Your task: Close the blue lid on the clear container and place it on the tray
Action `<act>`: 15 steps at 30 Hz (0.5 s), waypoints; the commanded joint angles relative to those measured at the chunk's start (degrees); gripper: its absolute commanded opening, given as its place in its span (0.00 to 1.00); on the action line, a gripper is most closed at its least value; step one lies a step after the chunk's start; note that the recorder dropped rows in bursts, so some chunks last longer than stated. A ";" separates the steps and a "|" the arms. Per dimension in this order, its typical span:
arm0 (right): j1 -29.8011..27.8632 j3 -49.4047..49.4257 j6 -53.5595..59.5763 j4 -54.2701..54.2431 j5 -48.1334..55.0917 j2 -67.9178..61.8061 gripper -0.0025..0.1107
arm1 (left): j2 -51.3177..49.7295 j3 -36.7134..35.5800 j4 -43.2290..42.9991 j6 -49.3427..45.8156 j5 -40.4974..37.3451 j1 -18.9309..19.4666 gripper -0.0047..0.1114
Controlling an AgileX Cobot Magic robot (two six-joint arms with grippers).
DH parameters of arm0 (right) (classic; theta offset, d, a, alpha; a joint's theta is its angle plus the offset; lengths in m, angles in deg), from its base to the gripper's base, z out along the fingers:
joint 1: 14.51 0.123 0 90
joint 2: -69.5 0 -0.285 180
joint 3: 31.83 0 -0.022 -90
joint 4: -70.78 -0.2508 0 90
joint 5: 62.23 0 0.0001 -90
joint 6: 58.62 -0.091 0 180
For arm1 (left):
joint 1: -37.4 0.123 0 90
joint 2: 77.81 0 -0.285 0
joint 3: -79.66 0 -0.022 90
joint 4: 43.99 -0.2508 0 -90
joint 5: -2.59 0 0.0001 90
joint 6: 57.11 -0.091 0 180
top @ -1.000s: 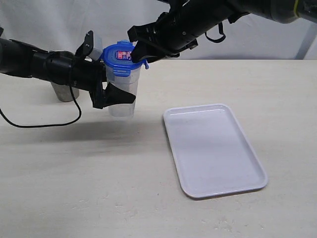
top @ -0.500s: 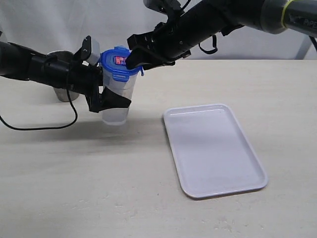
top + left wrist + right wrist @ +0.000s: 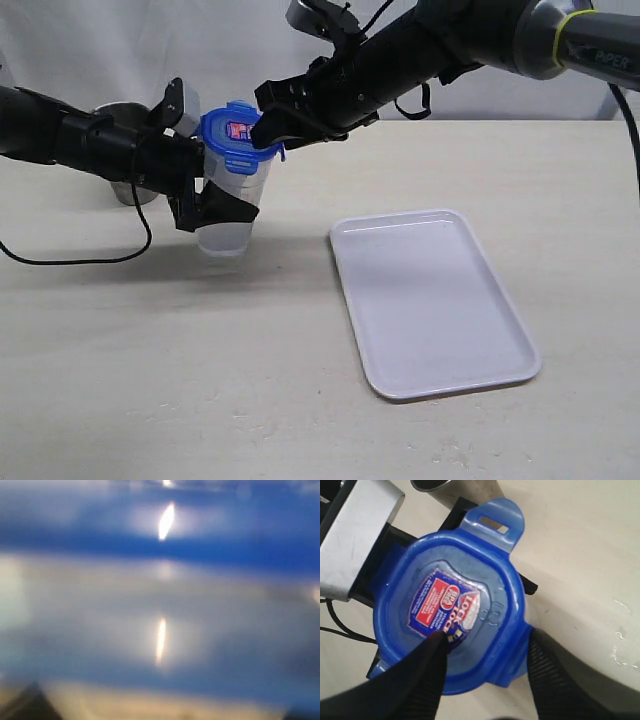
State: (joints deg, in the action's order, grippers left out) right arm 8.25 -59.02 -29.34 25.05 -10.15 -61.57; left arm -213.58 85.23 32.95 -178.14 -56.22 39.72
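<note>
Exterior view: left end effector (image 3: 215, 160) clamps the near-upright clear container (image 3: 228, 215), blue lid (image 3: 236, 132) sits right under the right end effector (image 3: 272, 125) with its jaws open, tray (image 3: 430, 300) well apart on the right arm's side

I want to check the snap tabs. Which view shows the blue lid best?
The right wrist view: the blue lid fills the frame from above, sticker and one tab sharp. The exterior view shows it small, side-on, atop the clear container. The left wrist view gives only a blue blur.

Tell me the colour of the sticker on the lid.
The sticker is red and white on the blue lid; clearest in the right wrist view.
</note>
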 commanded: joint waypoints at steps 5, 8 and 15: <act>3.36 0.57 2.79 -7.46 6.15 -2.04 0.43 | 1.67 0.83 8.66 -1.68 -7.46 -3.85 0.04; 3.36 0.57 3.46 -9.32 6.51 -2.04 0.43 | 1.67 0.83 8.77 -1.68 -7.48 -3.85 0.04; 3.36 0.57 4.51 -10.51 7.09 -2.04 0.43 | 1.67 0.83 9.33 -1.68 -8.49 -3.85 0.04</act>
State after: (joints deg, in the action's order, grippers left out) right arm 8.15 -59.02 -26.55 23.58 -9.93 -61.97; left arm -213.68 85.14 32.85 -178.14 -55.31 39.30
